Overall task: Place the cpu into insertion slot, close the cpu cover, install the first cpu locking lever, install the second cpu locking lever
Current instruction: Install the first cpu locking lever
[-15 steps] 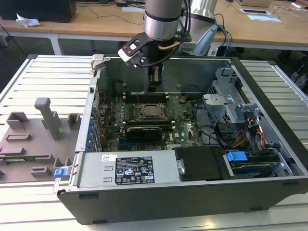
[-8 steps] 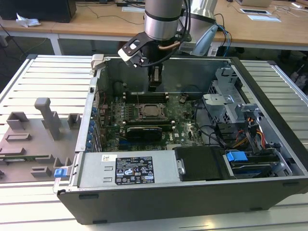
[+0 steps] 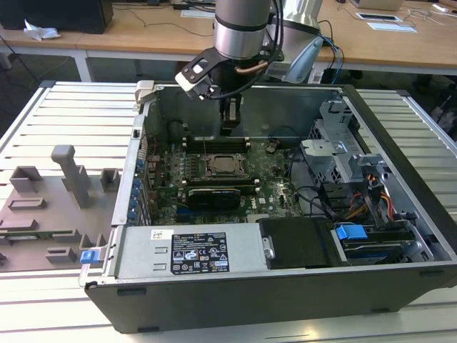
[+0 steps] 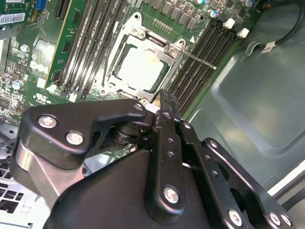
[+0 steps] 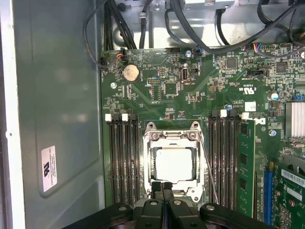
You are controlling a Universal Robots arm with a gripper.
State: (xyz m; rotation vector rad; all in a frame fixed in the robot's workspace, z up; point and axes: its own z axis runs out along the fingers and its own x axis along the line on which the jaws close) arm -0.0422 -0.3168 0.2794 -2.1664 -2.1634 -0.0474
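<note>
Two steps appear done: cpu (image 3: 226, 166), mid-frame in the exterior view, seated in insertion slot (image 5: 194, 128); cpu cover (image 5: 153, 164) down. One locking lever (image 5: 209, 171) stands loose; hand (image 5: 162, 185) clenched, empty.

1. I see an open computer case (image 3: 235, 304) on the slatted surface (image 3: 78, 114).
2. Grey fixture blocks (image 3: 75, 179) stand beside it, toward the exterior view's left.
3. In the first wrist view, a coin battery (image 5: 130, 72) sits on the green board (image 5: 200, 95) near black cables (image 5: 126, 28).

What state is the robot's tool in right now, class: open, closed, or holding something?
Tool: closed, fingers pressed together with nothing between them, at the edge of the socket.
</note>
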